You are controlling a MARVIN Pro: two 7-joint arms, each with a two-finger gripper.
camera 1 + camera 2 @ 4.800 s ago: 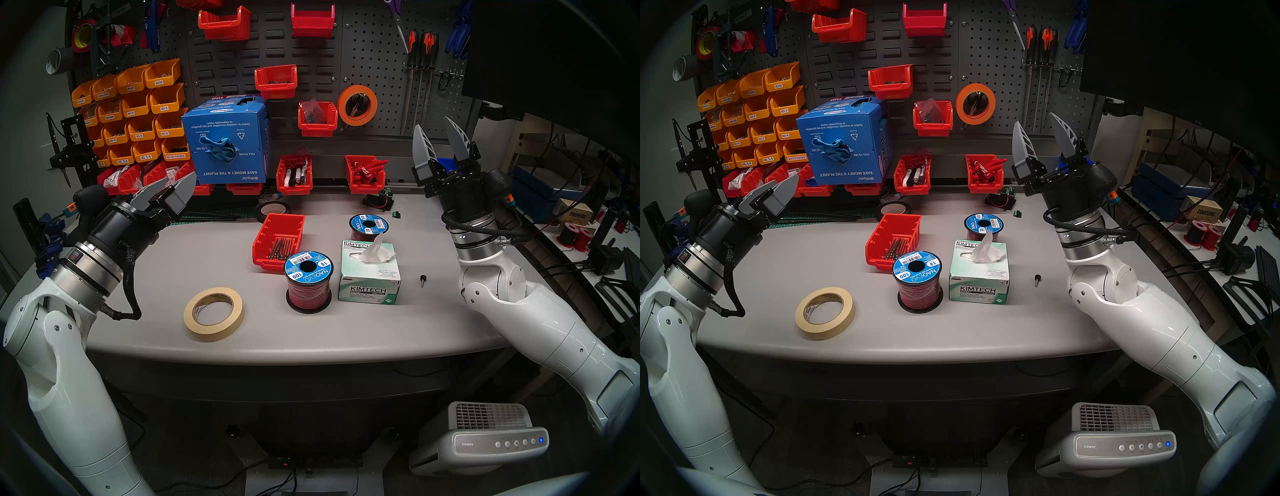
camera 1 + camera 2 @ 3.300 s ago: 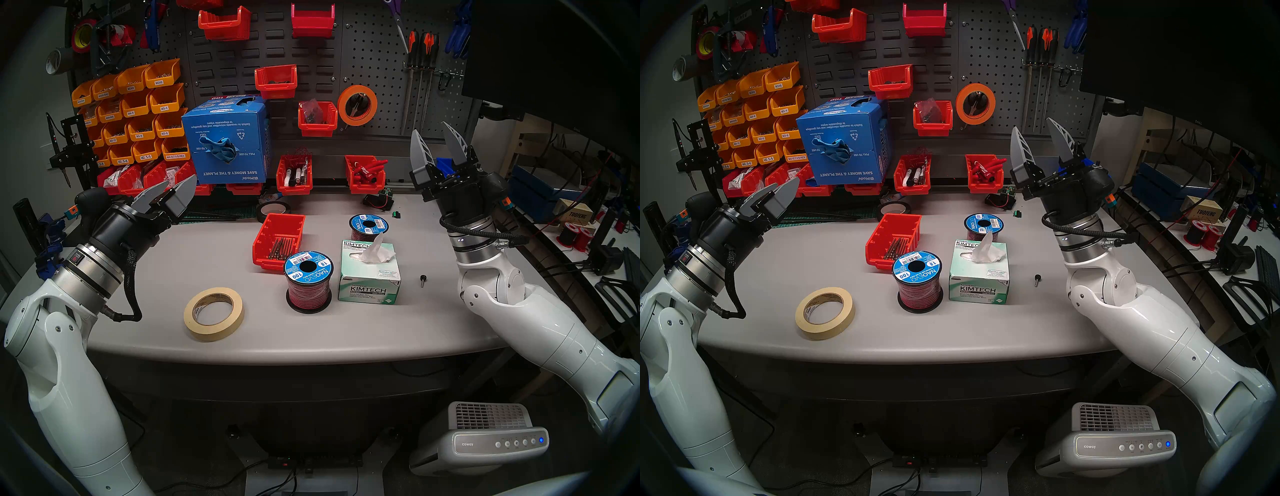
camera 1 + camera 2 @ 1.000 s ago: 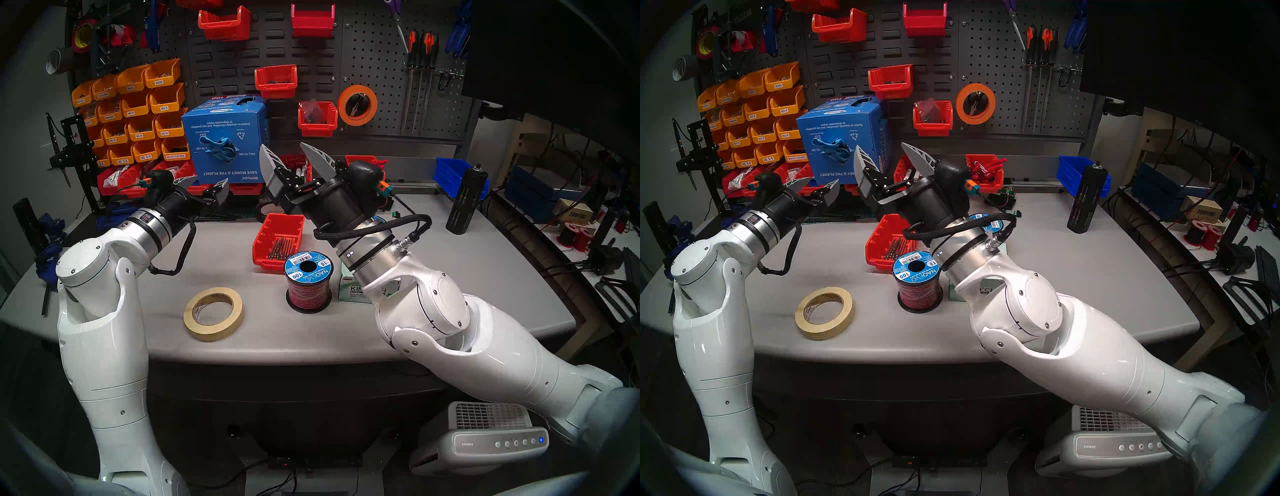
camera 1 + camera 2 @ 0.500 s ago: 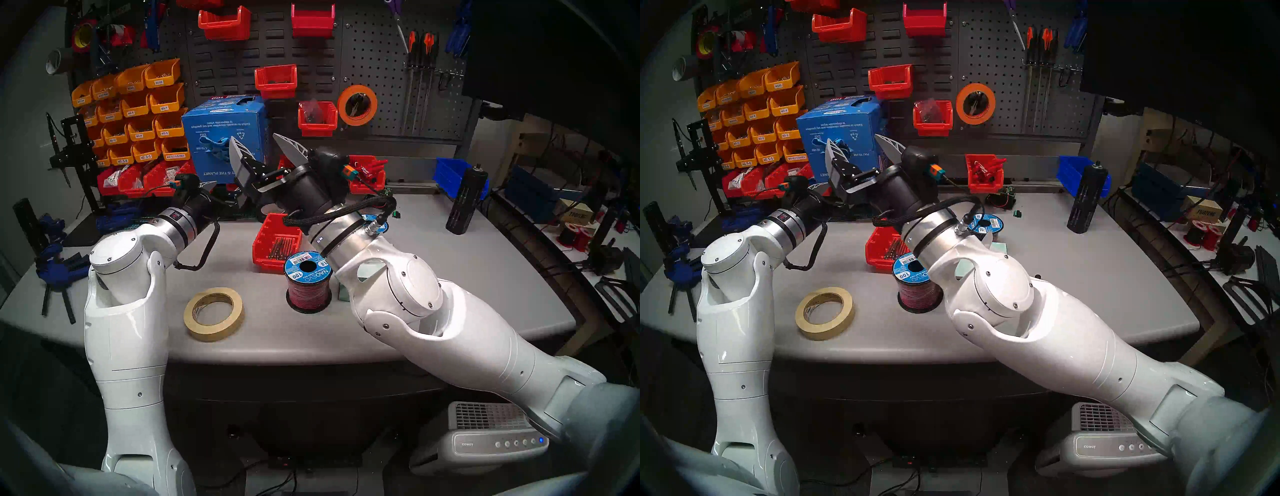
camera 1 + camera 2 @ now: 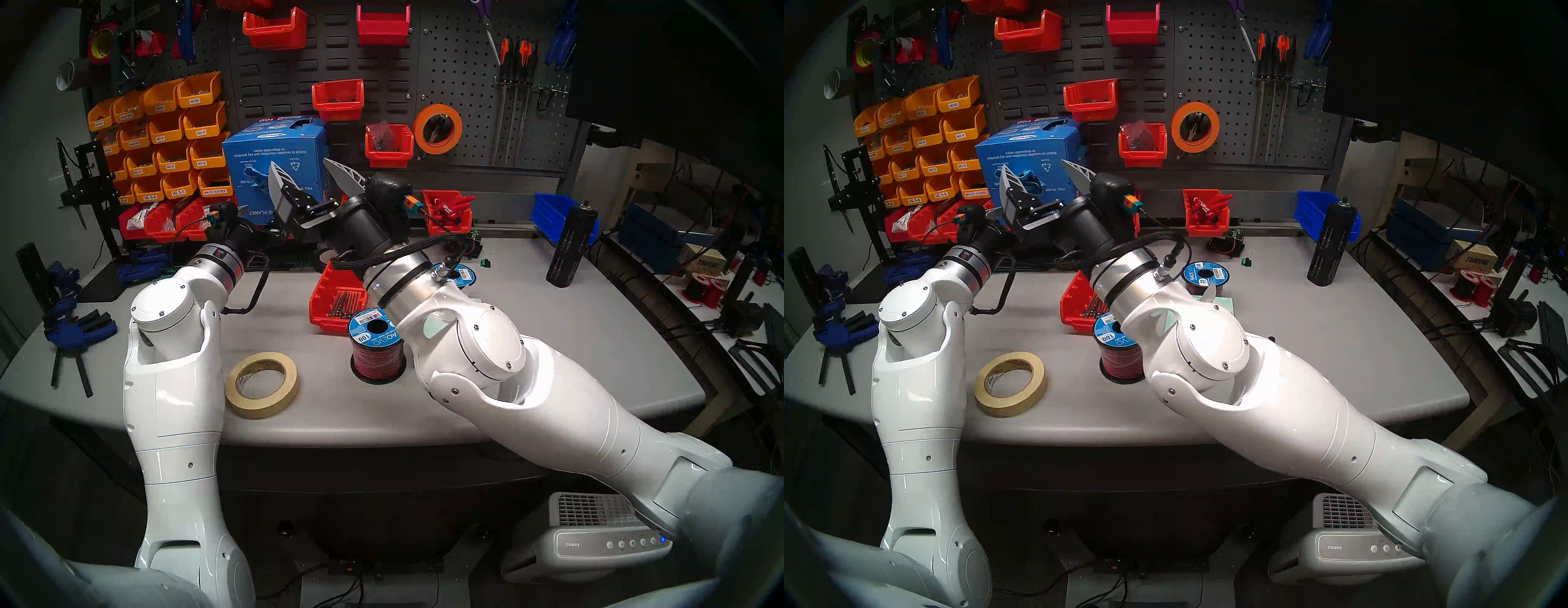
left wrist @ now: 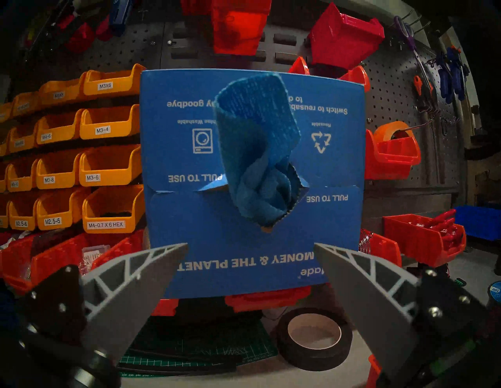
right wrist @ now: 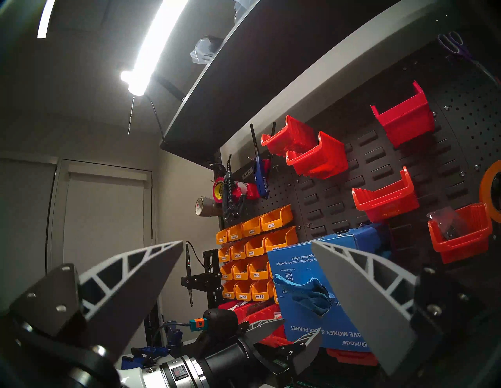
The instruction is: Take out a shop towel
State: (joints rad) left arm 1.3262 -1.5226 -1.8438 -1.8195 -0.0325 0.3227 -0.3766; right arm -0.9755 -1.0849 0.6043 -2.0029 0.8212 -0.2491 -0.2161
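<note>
**Both hands closing in on the towel**

In my left wrist view, my left gripper [image 6: 250,260] is spread and empty at the frame's bottom. Just beyond, centre frame, the shop towel [image 6: 257,151] pokes limp and soft from the blue box [image 6: 189,216]; I'd pinch its bunched fold. My right gripper [image 5: 312,170], also spread and empty, reaches in, angled up at the box.

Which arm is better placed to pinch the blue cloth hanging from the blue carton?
Probably the right. The right tool is open at the height of the bright-blue microfibre shop towel, one finger already beside it. The left tool is open too, but sits lower, facing the blue cardboard carton beneath the cloth.
</note>
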